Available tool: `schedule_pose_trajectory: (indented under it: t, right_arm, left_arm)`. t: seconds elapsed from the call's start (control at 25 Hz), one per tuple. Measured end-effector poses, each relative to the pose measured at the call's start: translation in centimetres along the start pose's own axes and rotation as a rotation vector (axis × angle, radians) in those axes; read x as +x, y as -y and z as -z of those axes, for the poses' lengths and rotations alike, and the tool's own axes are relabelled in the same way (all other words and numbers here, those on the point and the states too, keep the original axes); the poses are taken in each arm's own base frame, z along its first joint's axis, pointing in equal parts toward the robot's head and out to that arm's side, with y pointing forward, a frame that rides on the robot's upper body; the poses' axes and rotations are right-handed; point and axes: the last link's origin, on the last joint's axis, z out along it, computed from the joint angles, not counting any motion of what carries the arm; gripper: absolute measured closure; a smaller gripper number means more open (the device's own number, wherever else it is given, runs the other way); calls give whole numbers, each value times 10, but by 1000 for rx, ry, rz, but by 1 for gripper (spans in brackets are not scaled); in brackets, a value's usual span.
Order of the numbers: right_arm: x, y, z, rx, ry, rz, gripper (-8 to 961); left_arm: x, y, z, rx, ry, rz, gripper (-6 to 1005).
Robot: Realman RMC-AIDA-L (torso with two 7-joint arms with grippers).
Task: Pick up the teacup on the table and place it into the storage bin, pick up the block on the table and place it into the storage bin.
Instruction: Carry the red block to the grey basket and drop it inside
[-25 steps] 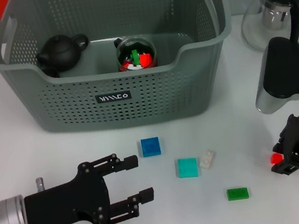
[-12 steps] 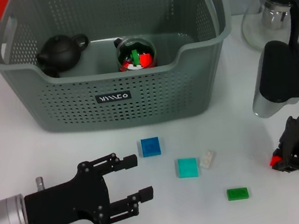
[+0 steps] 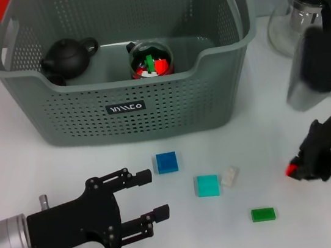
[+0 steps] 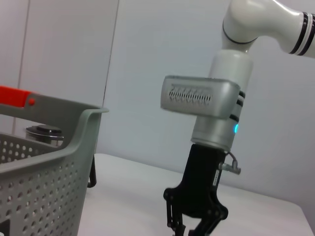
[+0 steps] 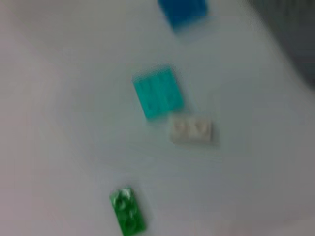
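Red block (image 3: 291, 170) pinched at the tip of the right gripper (image 3: 297, 171), above the white table (image 3: 30, 168); only a small glossy corner shows, the rest covered by black fingers. Off toward the left gripper from there: a flat green studded block (image 3: 263, 214), a small white block (image 3: 229, 177) touching a teal square block (image 3: 207, 186), then a blue block (image 3: 166, 162) just ahead of the left gripper (image 3: 149, 195). Left gripper low over the table, black jaws spread wide, nothing between them. Bin (image 3: 126, 108) beyond the blue block: grey-green perforated plastic, orange handle ends, small black label. Inside, a matte black teapot (image 3: 66, 56) and a round cup (image 3: 151, 59) filled with coloured pieces, both partly screened by the front wall. Glass pitcher (image 3: 306, 8) behind the right arm, partly hidden by it. Right wrist view smeared; blocks recognisable by colour and shape.
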Motion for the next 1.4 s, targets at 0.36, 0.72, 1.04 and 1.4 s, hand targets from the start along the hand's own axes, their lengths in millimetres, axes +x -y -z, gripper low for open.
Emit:
schedule_pose_trajectory:
  t: [0.36,0.72,1.04,1.4]
  right_arm:
    - [41,-6,60,-189,675,16,783]
    - [31,-19,115,-206,1176,146,783]
    - [-58,11,184,-75,1239,139,783]
    - [-158,48,180,183,883,-141,783]
  left_arm:
    - [1,1,1,8,-5,3,309]
    - [5,6,-1,8,-7,-11,309]
    - [6,5,-3,2,-11,-12,309]
    - [6,5,-3,4,-15,-9,309]
